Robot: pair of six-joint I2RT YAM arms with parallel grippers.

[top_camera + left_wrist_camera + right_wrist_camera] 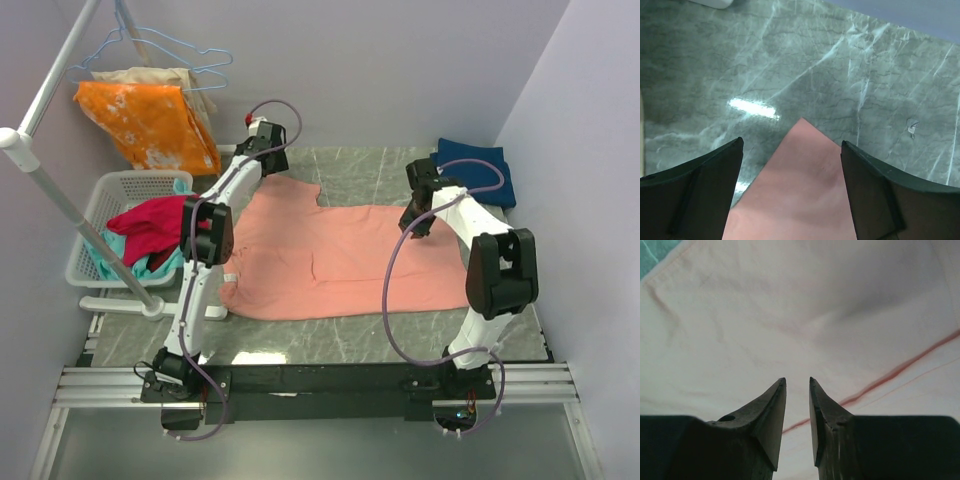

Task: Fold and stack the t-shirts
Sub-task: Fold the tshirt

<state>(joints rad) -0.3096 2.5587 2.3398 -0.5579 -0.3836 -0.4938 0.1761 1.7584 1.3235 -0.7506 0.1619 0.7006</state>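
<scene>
ok so the salmon-pink t-shirt [340, 265] is lying flat in the middle of the marble table [380, 165], long axis running left to right across it. The left end is wider, with a sleeve-like flap poking toward the far left corner. The right end is narrower and squared off. I can't honestly make out the collar from up top. The left gripper [791, 144] hangs over that far-left flap with its jaws spread wide and nothing in them. In its wrist view a pointed pink corner aims away between the two fingers, with bare marble past it. The right gripper [797, 379] sits low over the shirt's far right edge, fingers close together with a thin gap, and nothing looks pinched. There's only pink cloth below, with a seam line crossing it diagonally. The dark navy t-shirt [480, 165] is a folded bundle in the far right corner, near the pink one. The right arm hides the gap, so I can't tell if they touch. For room, there's a bare strip of marble along the far side and another along the near edge. The white basket [110, 190] with the magenta-red garment [150, 225] is just beside the table's left edge, and walls close in the far side and the right.
</scene>
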